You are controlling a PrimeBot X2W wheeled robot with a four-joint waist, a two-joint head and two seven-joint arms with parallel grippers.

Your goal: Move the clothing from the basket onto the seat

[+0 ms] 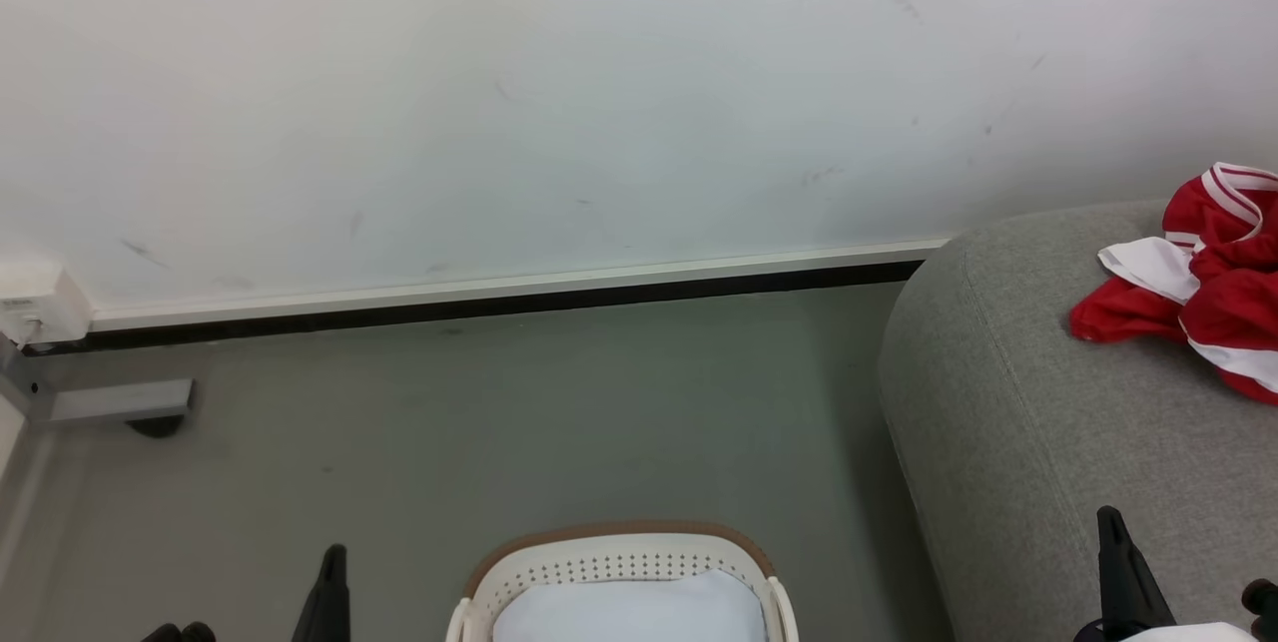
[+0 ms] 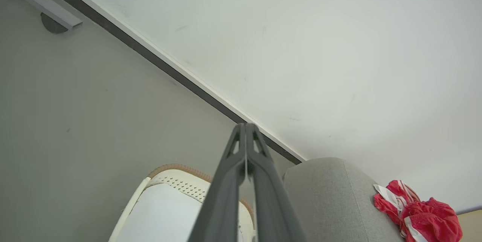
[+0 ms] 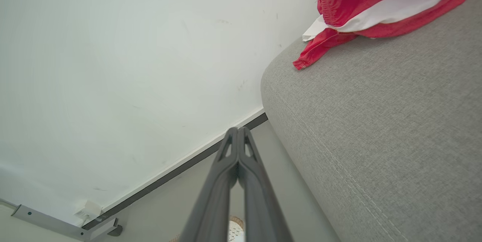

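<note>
Clothing (image 1: 1193,288), red with white trim, lies crumpled on top of the grey seat (image 1: 1038,422), close to its rounded end by the wall (image 1: 599,73). The basket (image 1: 619,554) stands on the floor (image 1: 499,402) near the seat, with a pale liner cloth (image 1: 631,612) inside. The left gripper (image 2: 245,126) has its fingers pressed together, empty. The right gripper (image 3: 238,130), likewise closed on nothing, is well apart from the clothing.
</note>
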